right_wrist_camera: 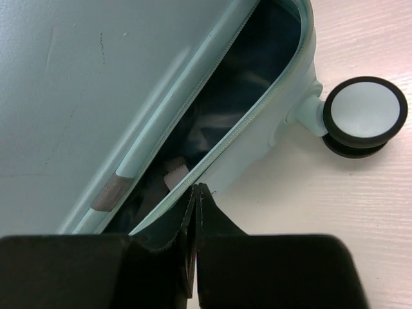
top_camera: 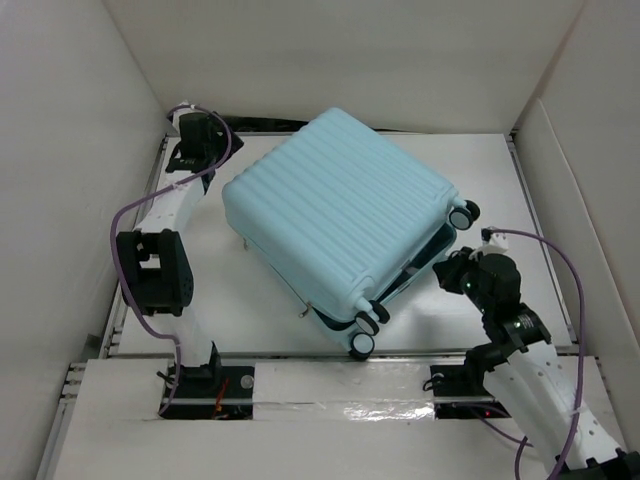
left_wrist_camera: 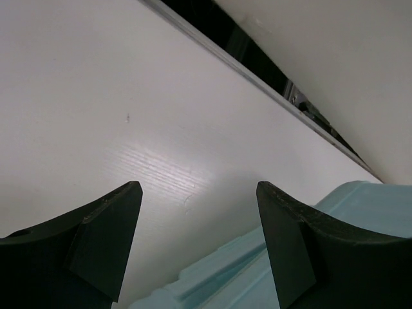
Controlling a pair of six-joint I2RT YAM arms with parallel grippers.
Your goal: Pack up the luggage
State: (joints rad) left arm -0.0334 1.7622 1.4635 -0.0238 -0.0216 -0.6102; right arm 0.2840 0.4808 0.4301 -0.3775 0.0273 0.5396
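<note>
The luggage (top_camera: 345, 215), a big pale aqua ribbed suitcase, lies flat on the table. Its lid is down but ajar along the right side. My right gripper (top_camera: 447, 264) sits at that side, just below the wheel (top_camera: 462, 213). In the right wrist view its fingers (right_wrist_camera: 196, 188) are pressed together with nothing between them, tips at the lower shell's zipper rim (right_wrist_camera: 244, 129). The dark gap (right_wrist_camera: 219, 109) above shows a small white tab (right_wrist_camera: 174, 174). My left gripper (top_camera: 203, 128) hangs at the back left, open (left_wrist_camera: 198, 193), above a luggage corner (left_wrist_camera: 219, 277).
White walls enclose the table (top_camera: 250, 310) on the left, back and right. A dark slot (left_wrist_camera: 257, 61) runs along the back edge. Two more wheels (top_camera: 365, 333) stick out at the suitcase's near corner. A purple cable (top_camera: 560, 270) loops beside the right arm.
</note>
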